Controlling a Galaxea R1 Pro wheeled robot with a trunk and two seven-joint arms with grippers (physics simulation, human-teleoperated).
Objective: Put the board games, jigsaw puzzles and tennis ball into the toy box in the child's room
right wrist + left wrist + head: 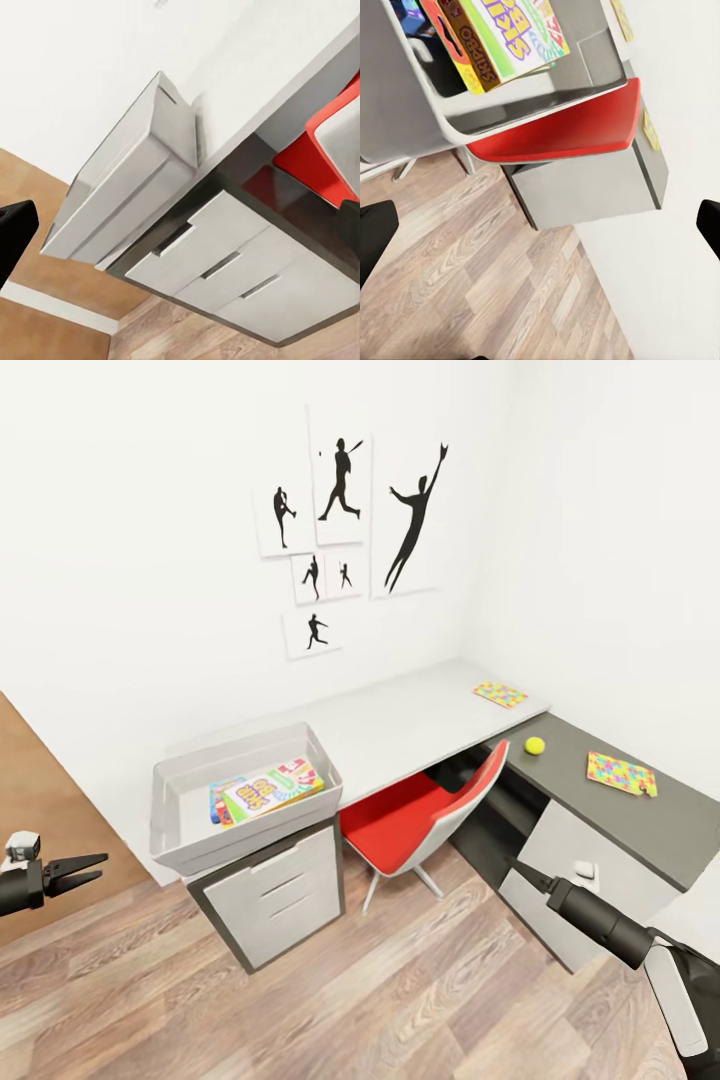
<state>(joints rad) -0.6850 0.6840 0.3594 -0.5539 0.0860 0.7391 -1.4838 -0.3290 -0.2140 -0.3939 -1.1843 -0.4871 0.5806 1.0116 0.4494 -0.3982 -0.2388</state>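
- My left jaws (88, 868) hung low at my left over the wood floor (400, 990), wide open, holding nothing.
- My right jaws (522, 869) pointed toward the drawers under the toy box; I could not tell their opening, and nothing sat in them.
- The toy box (190, 840) stood on the bench (400, 725) end ahead-left, board games (270, 790) already inside.
- Past the red chair (420, 815), the tennis ball (535, 745) and one jigsaw puzzle (621, 773) lay ahead-right, nearer my right arm.
- Farthest, a second jigsaw puzzle (500, 694) lay flat near the wall.
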